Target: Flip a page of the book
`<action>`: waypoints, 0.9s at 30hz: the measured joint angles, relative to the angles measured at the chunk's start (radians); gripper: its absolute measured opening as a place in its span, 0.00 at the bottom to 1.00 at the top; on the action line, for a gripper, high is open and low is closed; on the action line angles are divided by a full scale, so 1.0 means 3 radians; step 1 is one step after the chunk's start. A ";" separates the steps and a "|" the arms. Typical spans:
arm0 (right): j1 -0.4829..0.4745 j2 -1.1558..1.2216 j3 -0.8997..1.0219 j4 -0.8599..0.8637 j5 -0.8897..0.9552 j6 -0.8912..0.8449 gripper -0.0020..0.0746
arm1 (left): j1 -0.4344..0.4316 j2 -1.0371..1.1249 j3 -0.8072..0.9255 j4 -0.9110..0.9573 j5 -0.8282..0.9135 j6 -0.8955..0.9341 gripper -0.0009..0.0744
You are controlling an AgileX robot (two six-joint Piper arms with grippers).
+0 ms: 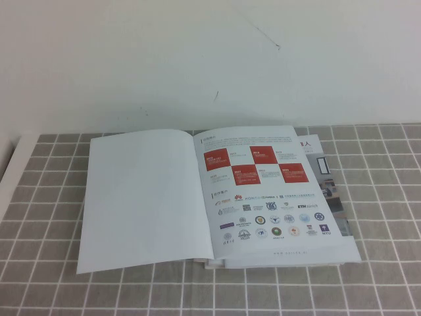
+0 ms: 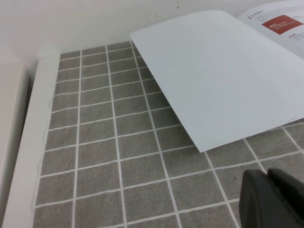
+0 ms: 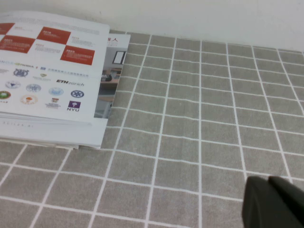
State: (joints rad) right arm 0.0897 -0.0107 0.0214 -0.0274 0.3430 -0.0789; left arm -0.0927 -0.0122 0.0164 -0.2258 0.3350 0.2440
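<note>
The book [image 1: 209, 262] lies open on the grey checked cloth. Its right side shows the page [image 1: 263, 191] with red squares and rows of small logos; this page also shows in the right wrist view [image 3: 47, 66]. Its left side is a blank white sheet [image 1: 141, 197], slightly bowed up, which fills much of the left wrist view [image 2: 223, 80]. My left gripper [image 2: 267, 175] is shut and empty, low over the cloth in front of the blank sheet's corner. My right gripper [image 3: 269, 181] is shut and empty, over the cloth to the right of the book. Neither gripper shows in the high view.
A larger printed piece with grey photos [image 1: 325, 178] sticks out from under the book on the right [image 3: 111, 80]. The checked cloth [image 1: 381, 217] covers the table up to a white wall [image 1: 197, 59]. A white table edge [image 2: 28, 142] runs along the left.
</note>
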 joint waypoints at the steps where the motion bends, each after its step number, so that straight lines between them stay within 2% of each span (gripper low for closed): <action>1: 0.0000 0.0000 0.0000 0.0000 0.0000 0.0000 0.02 | 0.0000 0.0000 0.0000 0.0000 0.0000 0.0000 0.01; 27: 0.0000 0.0000 0.0000 0.0022 0.0000 0.0000 0.02 | 0.0000 0.0000 0.0000 -0.0053 -0.0019 0.0000 0.01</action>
State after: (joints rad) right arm 0.0897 -0.0107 0.0214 -0.0207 0.3430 -0.0789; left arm -0.0927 -0.0122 0.0164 -0.2419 0.3294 0.2440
